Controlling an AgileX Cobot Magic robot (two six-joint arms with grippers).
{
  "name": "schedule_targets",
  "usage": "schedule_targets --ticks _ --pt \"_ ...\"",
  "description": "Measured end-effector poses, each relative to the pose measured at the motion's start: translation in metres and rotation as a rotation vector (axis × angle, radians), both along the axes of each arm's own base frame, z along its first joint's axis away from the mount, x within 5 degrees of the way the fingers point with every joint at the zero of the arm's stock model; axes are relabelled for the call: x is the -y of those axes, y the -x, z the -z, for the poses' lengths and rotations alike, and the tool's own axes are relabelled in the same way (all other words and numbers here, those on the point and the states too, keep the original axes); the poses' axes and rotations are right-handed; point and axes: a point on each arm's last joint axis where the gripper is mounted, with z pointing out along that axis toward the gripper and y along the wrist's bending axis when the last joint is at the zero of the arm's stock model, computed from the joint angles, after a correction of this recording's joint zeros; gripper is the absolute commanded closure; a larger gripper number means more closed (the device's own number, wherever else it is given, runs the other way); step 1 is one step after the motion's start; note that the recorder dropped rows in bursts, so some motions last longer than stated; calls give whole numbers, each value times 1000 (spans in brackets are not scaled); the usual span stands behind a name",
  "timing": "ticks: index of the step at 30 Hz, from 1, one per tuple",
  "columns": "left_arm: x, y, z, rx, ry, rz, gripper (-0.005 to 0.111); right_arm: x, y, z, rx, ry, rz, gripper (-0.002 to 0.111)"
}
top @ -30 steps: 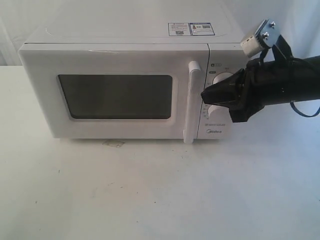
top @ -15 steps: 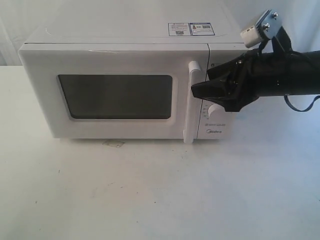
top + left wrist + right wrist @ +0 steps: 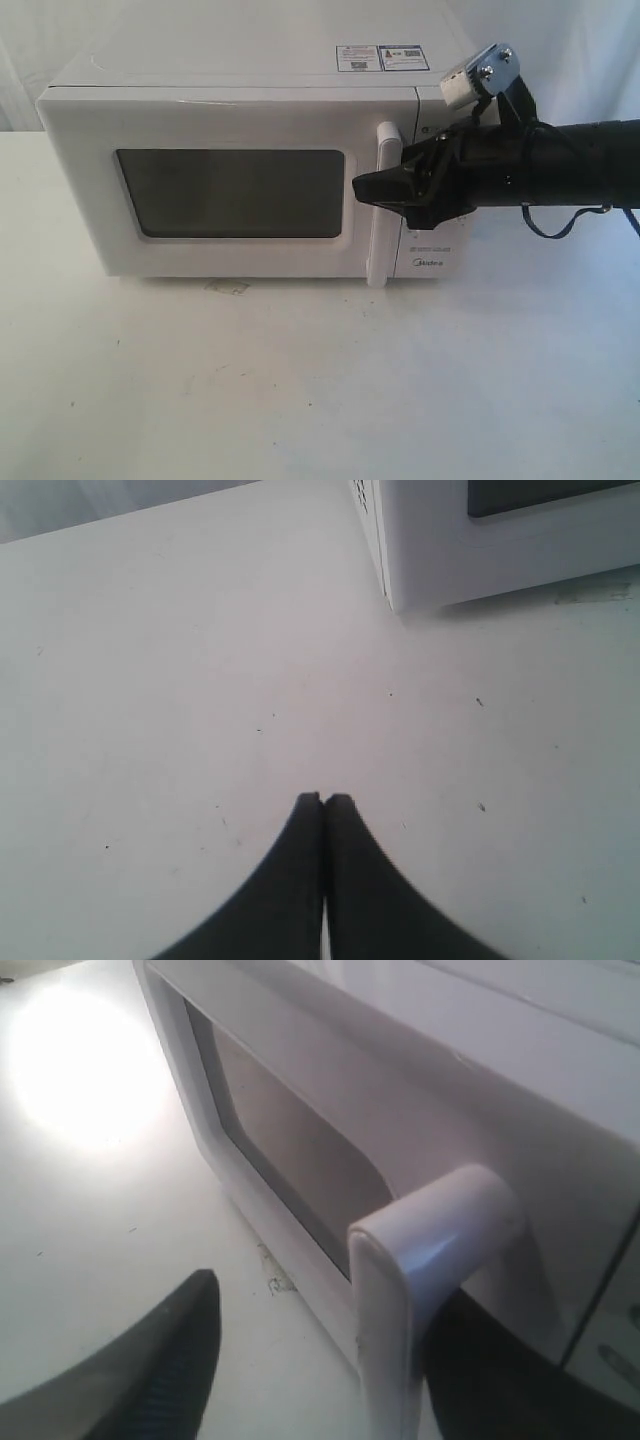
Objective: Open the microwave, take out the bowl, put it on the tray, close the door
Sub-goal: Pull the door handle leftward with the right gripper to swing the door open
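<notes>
Step in hand, prob.: opening the door (image 3: 230, 125). Shut flush on the microwave (image 3: 250, 70) for now, so nothing taken out yet.

Reaching in from the right w/ the right gripper (image 3: 372, 189), across the knob panel (image 3: 430, 265), to get at the handle (image 3: 381, 250). Spread wide, straddling rather than pinching: in the wrist view, one finger (image 3: 165, 1370) on the window side of the handle (image 3: 430, 1250), the other a dark shape behind it on the panel side. Set about mid-height on the handle, likely for an even pull w/o twisting the door. Cannot tell if either pad touches yet. Next, prob.: closing on the handle or hooking behind it, then pulling outward in an arc.

Parked low over bare table (image 3: 150, 680) w/ the left gripper (image 3: 323, 800), fingers pressed together on nothing, near the microwave's front corner on the side away from the handle. Out of the exterior view altogether. Likely kept back until there is a bowl to fetch. Worth watching: presumably the hinge side, so maybe in the door's swing.

No sign of the bowl: window (image 3: 230, 195) dark, no shape showing through. Presumably inside, but unconfirmed. No tray in any view either.
</notes>
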Motion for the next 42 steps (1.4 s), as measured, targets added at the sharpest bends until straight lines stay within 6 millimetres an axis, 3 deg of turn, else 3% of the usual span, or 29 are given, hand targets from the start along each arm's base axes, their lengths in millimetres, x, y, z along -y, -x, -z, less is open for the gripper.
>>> schedule_targets --ticks 3,6,16,19,23,32,36,42 --pt "0 0 0 0 0 0 107 1 -1 1 -5 -6 23 79" --pt "0 0 0 0 0 0 107 1 -1 2 -8 -6 33 109" --pt "0 0 0 0 0 0 107 1 -1 2 13 5 29 108" --pt "0 0 0 0 0 0 107 -1 2 3 28 17 -31 108" --pt "0 0 0 0 0 0 107 -6 16 4 75 60 -270 108" --pt "0 0 0 0 0 0 107 -6 17 4 56 62 -276 108" --pt "0 0 0 0 0 0 107 -6 17 4 37 53 -269 99" --pt "0 0 0 0 0 0 107 -7 18 3 -11 27 -274 59"
